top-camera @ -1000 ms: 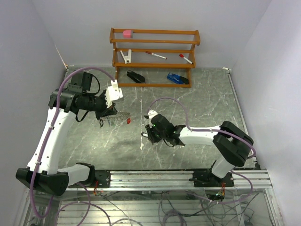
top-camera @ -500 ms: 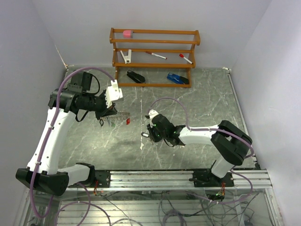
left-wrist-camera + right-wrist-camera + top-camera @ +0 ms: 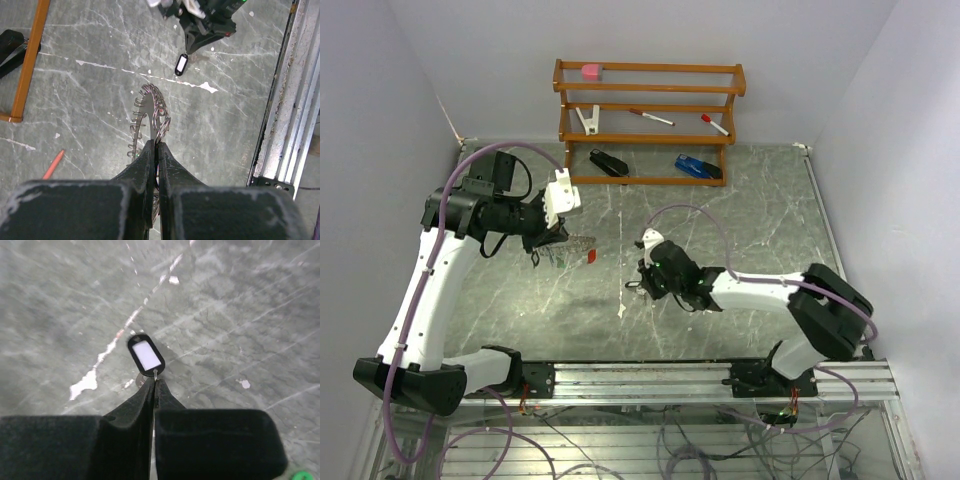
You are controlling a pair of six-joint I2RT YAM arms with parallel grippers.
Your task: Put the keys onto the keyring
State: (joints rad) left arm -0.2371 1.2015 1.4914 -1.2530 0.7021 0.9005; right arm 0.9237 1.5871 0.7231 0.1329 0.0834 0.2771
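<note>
The left arm (image 3: pixel 425 290) and right arm (image 3: pixel 760 292) have white shells and black joints. A purple cable (image 3: pixel 685 212) runs along each. Their fingers (image 3: pixel 144 170) are matte black.

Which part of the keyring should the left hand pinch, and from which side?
The thin wire rim of the keyring, edge-on from the left, as the left hand grips it: the hoop is thin and flat, so this likely leaves the far arc free.
</note>
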